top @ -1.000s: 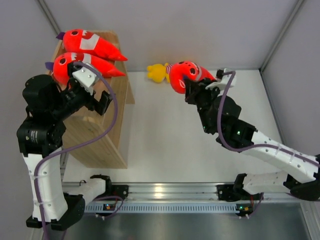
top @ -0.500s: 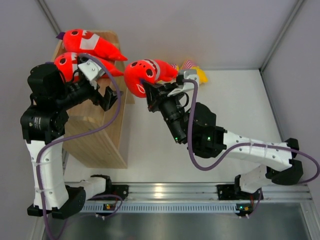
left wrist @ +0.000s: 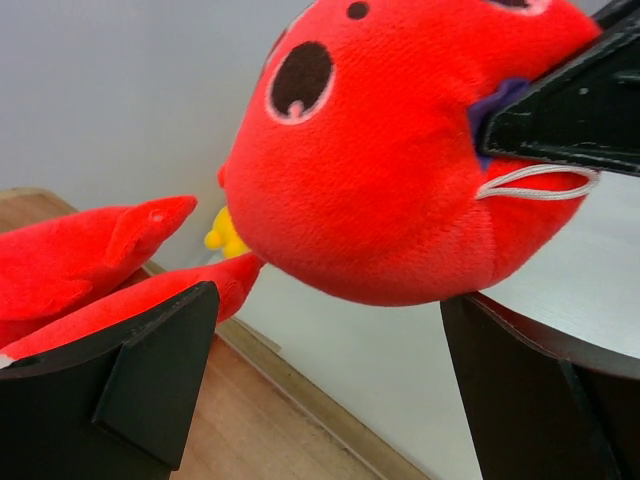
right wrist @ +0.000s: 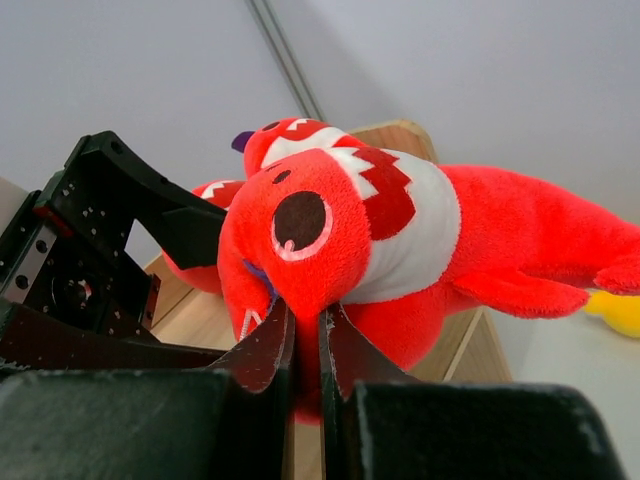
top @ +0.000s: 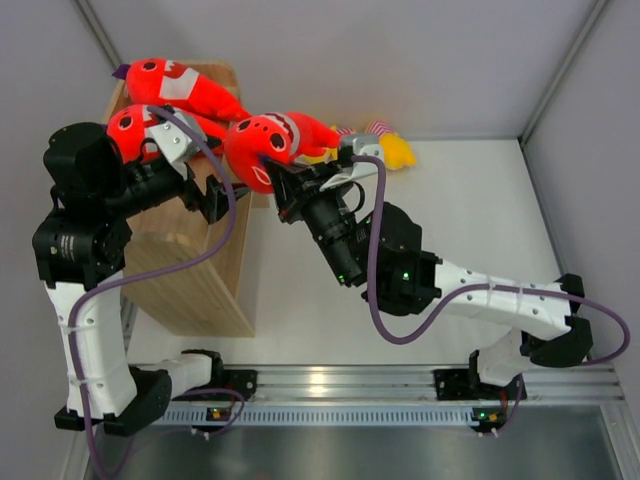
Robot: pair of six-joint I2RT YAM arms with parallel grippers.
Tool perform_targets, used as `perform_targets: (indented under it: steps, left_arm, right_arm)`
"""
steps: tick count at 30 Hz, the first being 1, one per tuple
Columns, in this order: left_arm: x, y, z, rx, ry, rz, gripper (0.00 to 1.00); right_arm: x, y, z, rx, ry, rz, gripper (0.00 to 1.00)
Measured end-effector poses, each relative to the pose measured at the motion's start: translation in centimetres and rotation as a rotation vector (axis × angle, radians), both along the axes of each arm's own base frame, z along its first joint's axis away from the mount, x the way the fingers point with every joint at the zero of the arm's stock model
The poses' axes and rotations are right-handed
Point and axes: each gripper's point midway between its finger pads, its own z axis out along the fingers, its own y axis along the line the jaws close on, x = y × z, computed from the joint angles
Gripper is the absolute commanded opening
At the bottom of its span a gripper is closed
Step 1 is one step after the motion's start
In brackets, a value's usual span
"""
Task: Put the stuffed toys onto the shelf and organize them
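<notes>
Two red plush sharks (top: 185, 88) (top: 135, 128) lie side by side on the far end of the wooden shelf (top: 190, 270). My right gripper (top: 285, 185) is shut on the underside of a third red shark (top: 265, 148) (right wrist: 400, 230) and holds it in the air at the shelf's right edge. In the right wrist view its jaws (right wrist: 307, 330) pinch the plush below the eye. My left gripper (top: 205, 200) (left wrist: 330, 380) stands open over the shelf top, just below the held shark (left wrist: 390, 170), with nothing between its fingers. A yellow toy (top: 395, 150) with a striped part lies on the table behind.
The shelf stands along the left side of the white table (top: 330, 300), close to the left wall. Grey walls close the back and right. The right arm's forearm (top: 400, 270) reaches across the table's middle. The shelf's near half (left wrist: 240, 430) is bare wood.
My right arm has carried the red shark leftward from the back middle of the table to the shelf's right edge, uncovering the yellow toy. The left gripper shifted slightly and stayed open.
</notes>
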Motion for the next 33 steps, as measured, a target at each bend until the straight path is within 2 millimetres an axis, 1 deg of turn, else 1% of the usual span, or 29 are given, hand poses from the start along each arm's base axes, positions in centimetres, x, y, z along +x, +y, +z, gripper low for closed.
perform_targets:
  steps: [5,9,10,11,13,14,15,16,17,18,21,22,24,25,26,28,30,33]
  left_arm:
    - [-1.4,-1.2,0.1,-0.018,0.003,-0.099,0.99]
    - [-2.2,-1.5,0.4,-0.031,0.003,-0.125,0.99]
    - [-2.2,-1.5,0.6,-0.041,0.011,-0.122,0.97]
    - [-2.1,-1.5,0.7,-0.049,0.020,-0.115,0.89]
    - [-1.7,-1.4,1.0,-0.074,0.042,-0.092,0.62]
    - [-1.5,-1.4,1.0,-0.082,0.053,-0.086,0.42]
    - [-1.4,-1.5,0.9,-0.094,0.069,-0.083,0.27]
    - [-1.3,-1.6,0.9,-0.099,0.079,-0.085,0.06]
    - [-1.4,-1.7,0.8,-0.107,0.090,-0.087,0.00]
    - [-1.4,-1.8,0.8,-0.111,0.095,-0.090,0.00]
    - [-1.7,-1.7,0.9,-0.121,0.100,-0.084,0.00]
    - [-1.9,-1.7,0.9,-0.121,0.095,-0.080,0.00]
    - [-2.2,-1.4,1.2,-0.121,0.072,-0.066,0.00]
    - [-2.4,-1.4,1.3,-0.121,0.062,-0.067,0.00]
    - [-2.7,-1.4,1.4,-0.122,0.053,-0.072,0.00]
    - [-3.3,-1.6,1.6,-0.125,0.042,-0.091,0.00]
    - [-3.8,-1.7,1.6,-0.127,0.037,-0.109,0.00]
    - [-4.4,-2.2,1.5,-0.138,0.053,-0.148,0.00]
  right_arm:
    - [-0.2,0.1,0.4,0.006,-0.008,0.011,0.00]
    - [-0.4,0.5,0.5,0.011,-0.012,0.031,0.00]
    - [-0.5,0.6,0.5,0.014,-0.012,0.038,0.00]
    - [-0.6,0.7,0.6,0.018,-0.011,0.044,0.00]
    - [-0.7,1.0,0.7,0.025,-0.010,0.053,0.00]
    - [-0.7,1.2,0.7,0.026,-0.010,0.057,0.00]
    - [-0.7,1.3,0.8,0.028,-0.010,0.062,0.00]
    - [-0.8,1.4,0.7,0.027,-0.011,0.069,0.00]
    - [-0.9,1.5,0.7,0.025,-0.014,0.076,0.00]
    - [-0.9,1.6,0.7,0.023,-0.016,0.081,0.01]
    - [-1.6,1.7,0.8,-0.021,-0.045,0.124,0.27]
    - [-1.9,1.6,0.8,-0.047,-0.058,0.143,0.49]
    - [-3.0,0.8,0.9,-0.123,-0.106,0.194,0.73]
    - [-3.5,0.2,0.9,-0.164,-0.131,0.216,0.93]
    - [-4.0,-0.5,0.9,-0.209,-0.156,0.235,0.99]
    - [-4.8,-2.6,1.2,-0.309,-0.223,0.254,0.99]
    - [-5.3,-5.6,1.6,-0.407,-0.297,0.247,0.99]
    - [-5.4,-10.7,2.1,-0.567,-0.419,0.185,1.00]
